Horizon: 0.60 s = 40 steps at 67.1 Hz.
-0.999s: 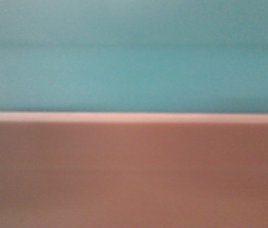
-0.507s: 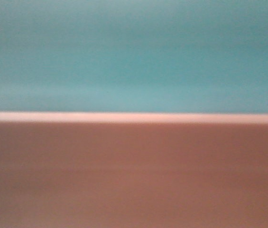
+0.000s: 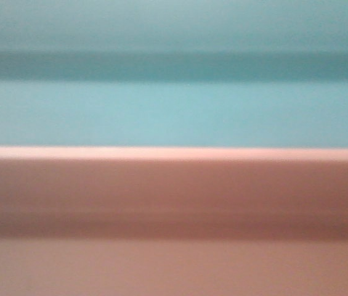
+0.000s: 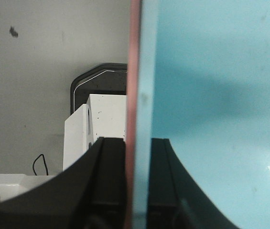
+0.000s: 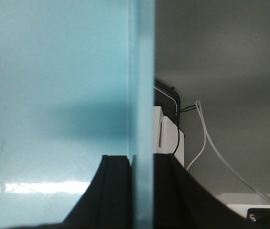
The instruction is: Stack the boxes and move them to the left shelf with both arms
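Observation:
The two boxes are nested and fill the front view, the sky-blue box (image 3: 174,117) above the salmon-pink box (image 3: 174,197), both blurred from closeness. In the left wrist view my left gripper (image 4: 137,140) is shut on the doubled wall, one finger outside on the pink box's edge (image 4: 134,71) and the other inside the blue box (image 4: 211,95). My right gripper (image 5: 142,156) is shut on the opposite wall of the blue box (image 5: 53,95), one finger inside and one outside; no pink shows there. The left shelf is out of view.
Past the left wall stand a white boxy unit (image 4: 96,124) and a black-framed panel (image 4: 96,78) on a grey floor. A black and a white cable (image 5: 206,138) hang beside the right wall, over a white surface (image 5: 249,198).
In the front view the pink rim line stays at the same height. A dark band now crosses the blue box near the top, and a step with a lighter strip shows low on the pink box.

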Tool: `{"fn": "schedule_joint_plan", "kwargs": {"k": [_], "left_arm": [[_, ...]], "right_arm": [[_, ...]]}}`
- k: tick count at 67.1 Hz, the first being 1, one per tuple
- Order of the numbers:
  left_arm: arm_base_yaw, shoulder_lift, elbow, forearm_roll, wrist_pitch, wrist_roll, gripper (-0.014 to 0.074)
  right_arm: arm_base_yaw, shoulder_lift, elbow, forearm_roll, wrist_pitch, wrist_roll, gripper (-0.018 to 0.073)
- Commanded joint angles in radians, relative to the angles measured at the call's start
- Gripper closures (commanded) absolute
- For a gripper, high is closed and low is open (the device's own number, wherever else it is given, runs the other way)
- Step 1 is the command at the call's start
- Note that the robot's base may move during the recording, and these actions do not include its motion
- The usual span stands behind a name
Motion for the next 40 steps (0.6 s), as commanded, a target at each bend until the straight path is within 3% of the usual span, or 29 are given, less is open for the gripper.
{"fn": "schedule_joint_plan", "kwargs": {"k": [1,40], "left_arm": [[0.002,-0.039,-0.037,-0.029,0.089,-0.011,0.0608],[0.004,-0.039,-0.037,-0.023,0.089,-0.011,0.0608]], "right_arm": [[0.0,-0.033,-0.029,-0.03,0.062,-0.005,0.0493],[0.0,-0.033,-0.029,-0.03,0.061,-0.005,0.0493]]}}
